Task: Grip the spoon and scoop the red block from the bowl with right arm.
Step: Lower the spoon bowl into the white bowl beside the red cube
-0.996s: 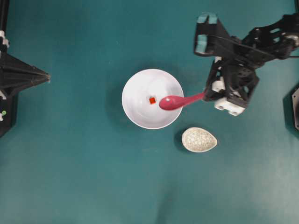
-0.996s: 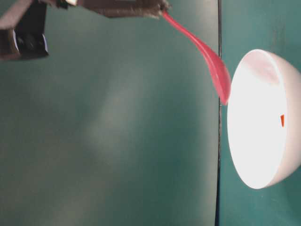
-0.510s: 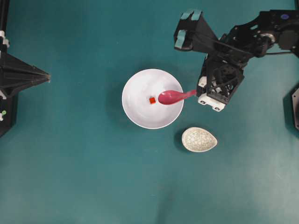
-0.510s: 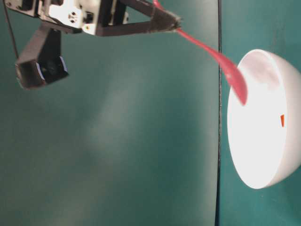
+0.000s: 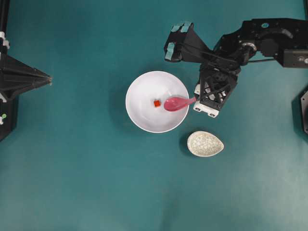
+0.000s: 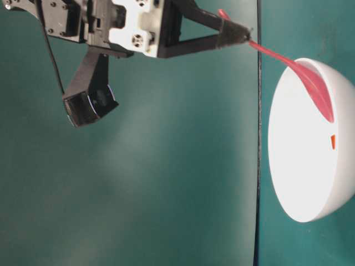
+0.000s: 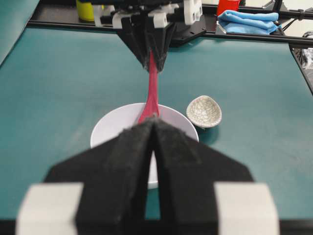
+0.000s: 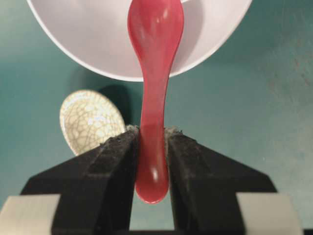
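Right gripper point(image 8: 151, 142) clamped on spoon point(image 5: 177, 103) handle; scoop inside bowl point(image 5: 139, 113), beside red block point(image 5: 157, 103). Block hidden in wrist views. Left gripper point(image 7: 154, 128) pinched together, empty.

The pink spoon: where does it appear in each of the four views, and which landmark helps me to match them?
Overhead: spoon right of centre, scoop over the white bowl.
Table-level: upper right, slanting into the bowl.
Left wrist: top centre, handle rising from the bowl.
Right wrist: centre, clamped in the right gripper.
Shared landmark: the white bowl.
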Robot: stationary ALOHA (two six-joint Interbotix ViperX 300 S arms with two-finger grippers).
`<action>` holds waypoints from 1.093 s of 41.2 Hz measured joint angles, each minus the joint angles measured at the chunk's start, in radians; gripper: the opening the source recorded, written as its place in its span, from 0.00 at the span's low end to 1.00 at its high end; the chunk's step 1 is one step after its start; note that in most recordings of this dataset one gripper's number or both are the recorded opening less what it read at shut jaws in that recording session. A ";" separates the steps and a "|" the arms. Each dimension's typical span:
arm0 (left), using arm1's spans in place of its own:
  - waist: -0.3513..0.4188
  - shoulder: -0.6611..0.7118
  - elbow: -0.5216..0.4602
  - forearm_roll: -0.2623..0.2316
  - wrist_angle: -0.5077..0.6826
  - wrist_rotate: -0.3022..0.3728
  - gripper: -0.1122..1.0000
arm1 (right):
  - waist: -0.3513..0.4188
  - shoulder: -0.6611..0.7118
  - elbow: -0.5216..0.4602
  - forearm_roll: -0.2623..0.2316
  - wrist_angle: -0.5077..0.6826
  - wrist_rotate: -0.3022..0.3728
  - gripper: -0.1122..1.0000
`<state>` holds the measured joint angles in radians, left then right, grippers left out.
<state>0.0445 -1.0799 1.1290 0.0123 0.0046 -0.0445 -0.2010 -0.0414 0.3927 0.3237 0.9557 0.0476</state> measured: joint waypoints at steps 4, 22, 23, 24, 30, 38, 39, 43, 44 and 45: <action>0.000 0.000 -0.002 -0.002 0.002 0.000 0.10 | 0.009 0.012 -0.002 0.000 -0.015 0.000 0.33; 0.000 0.000 -0.002 -0.002 0.000 0.000 0.10 | 0.021 0.072 -0.031 -0.005 -0.021 -0.002 0.33; 0.000 -0.002 -0.002 0.000 0.000 0.000 0.10 | 0.021 0.074 -0.032 -0.006 -0.021 -0.002 0.33; 0.000 0.000 -0.002 -0.002 0.000 0.000 0.10 | 0.023 0.077 -0.035 -0.009 -0.023 -0.002 0.33; 0.000 0.000 -0.002 -0.002 0.000 0.000 0.10 | 0.023 0.087 -0.052 -0.025 -0.037 -0.002 0.33; 0.000 0.000 -0.002 0.000 0.002 0.000 0.10 | 0.023 0.100 -0.064 -0.032 -0.066 0.000 0.33; 0.000 -0.002 -0.002 -0.002 0.000 0.000 0.10 | 0.023 0.100 -0.064 -0.032 -0.072 0.000 0.33; 0.000 0.000 -0.002 0.000 0.000 0.000 0.10 | 0.023 0.100 -0.066 -0.032 -0.092 0.002 0.33; 0.000 -0.002 -0.002 0.000 0.000 0.000 0.10 | 0.023 0.100 -0.066 -0.032 -0.097 0.002 0.33; -0.002 -0.002 -0.002 0.000 0.000 0.000 0.10 | 0.025 0.100 -0.066 -0.032 -0.100 0.002 0.33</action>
<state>0.0430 -1.0815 1.1275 0.0123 0.0046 -0.0445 -0.1764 0.0583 0.3267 0.2915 0.8560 0.0491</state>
